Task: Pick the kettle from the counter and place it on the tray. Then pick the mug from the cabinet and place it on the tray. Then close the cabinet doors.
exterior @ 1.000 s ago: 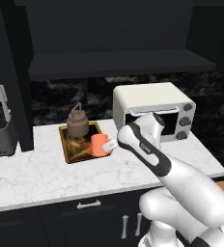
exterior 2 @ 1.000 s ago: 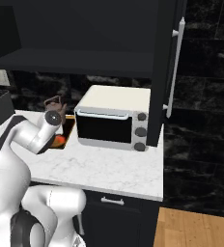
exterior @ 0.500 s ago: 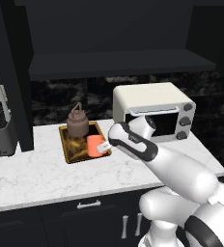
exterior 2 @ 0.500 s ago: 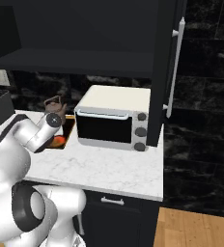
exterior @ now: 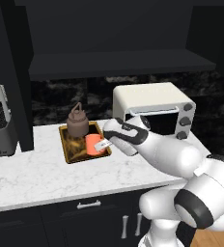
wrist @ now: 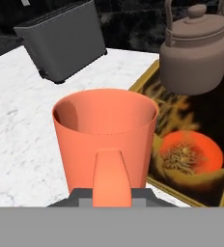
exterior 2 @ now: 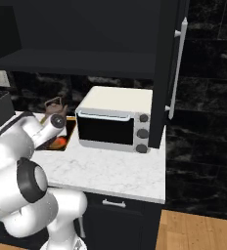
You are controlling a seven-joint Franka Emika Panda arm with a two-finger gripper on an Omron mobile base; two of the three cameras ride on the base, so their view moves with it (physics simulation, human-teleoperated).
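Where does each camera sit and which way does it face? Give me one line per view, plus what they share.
Left base view: behind the arm to its left, looking forward and down at the white marble counter; the white arm rises from the lower right to the orange-red mug.
Right base view: behind to its right, facing the cream toaster oven; the arm rises lower left.
Hand view: on the hand, looking along the gripper at the mug's handle.
Shared: squat brown kettle on the golden-rimmed tray.
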